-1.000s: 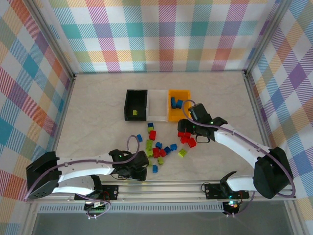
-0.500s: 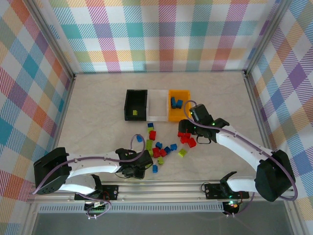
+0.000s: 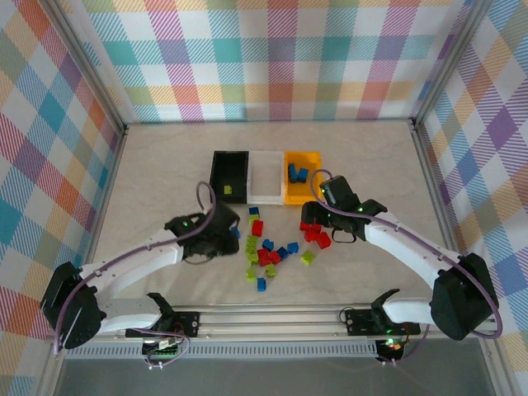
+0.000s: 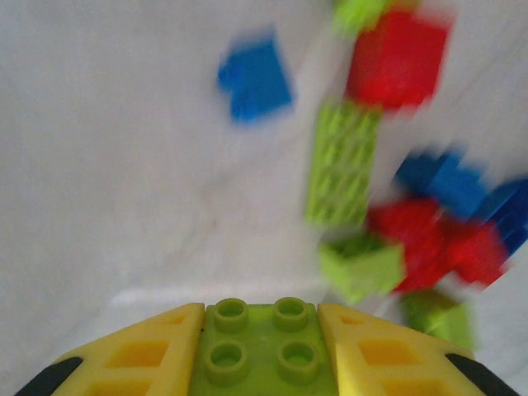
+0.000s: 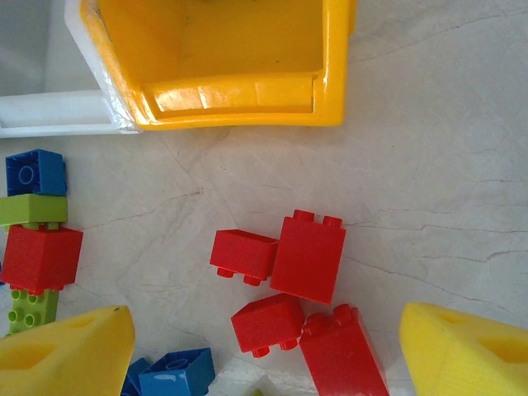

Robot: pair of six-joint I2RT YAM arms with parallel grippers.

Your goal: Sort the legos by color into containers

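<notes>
As left fingers (image 4: 136,356) pinch green lego (image 4: 262,348), right fingers (image 5: 66,348) spread; orange bin (image 5: 239,97): blue legos (image 3: 295,173).

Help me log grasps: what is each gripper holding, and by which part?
Left gripper clamps a lime green brick by two opposite sides; right gripper, open, holds nothing.

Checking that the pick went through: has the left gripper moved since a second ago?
Yes. The left gripper, clamping a lime lego, went from the near rail toward the black bin.
</notes>
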